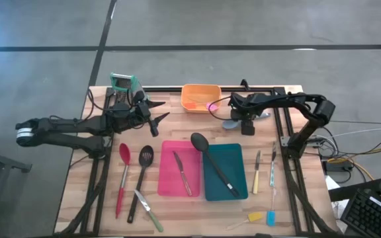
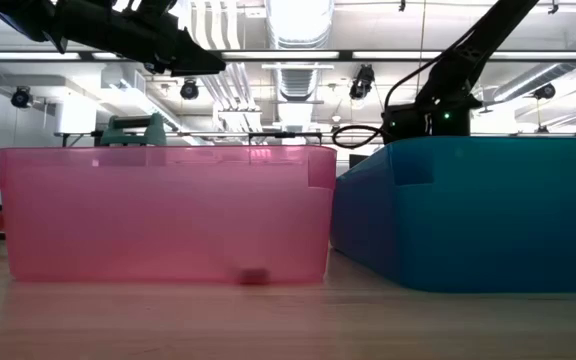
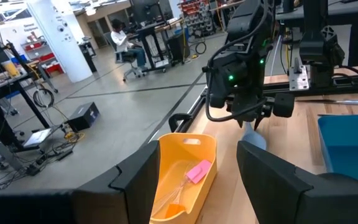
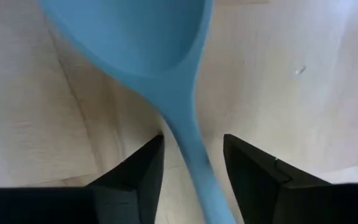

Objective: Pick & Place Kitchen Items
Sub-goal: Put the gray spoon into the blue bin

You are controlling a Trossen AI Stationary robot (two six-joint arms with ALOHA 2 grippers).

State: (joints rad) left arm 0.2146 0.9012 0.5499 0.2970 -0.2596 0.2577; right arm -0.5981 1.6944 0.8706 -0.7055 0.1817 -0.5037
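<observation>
A grey-lilac spoon [image 1: 233, 123] lies on the table beside the orange bin [image 1: 200, 96]. My right gripper [image 1: 247, 127] points down over the spoon. It is open, with one finger on each side of the spoon's handle [image 4: 188, 146], just behind the bowl [image 4: 129, 31]. My left gripper [image 1: 156, 119] is open and empty, held level above the table left of the bin. A black spoon [image 1: 213, 162] lies across the teal tray [image 1: 238, 188]. A knife [image 1: 182, 173] lies in the pink tray [image 1: 167, 185]. A red spoon [image 1: 122, 177] and a black slotted spatula [image 1: 141, 177] lie on the table to the left. My right gripper comes from above with its fingers across the spoon's handle [image 4: 191, 155]. One finger [image 4: 148, 162] stands right beside the handle, and I cannot tell whether it touches. The other finger [image 4: 247, 162] is clear of it. The spoon lies flat on the table.
The orange bin holds a pink piece [image 3: 197, 171]. A metal grater with a teal top [image 1: 124, 84] stands at the far left. Knives [image 1: 256, 172] [image 1: 273, 168] lie right of the teal tray, and another [image 1: 148, 210] lies near the front. Yellow [image 1: 255, 217] and blue [image 1: 270, 217] pieces lie at the front right.
</observation>
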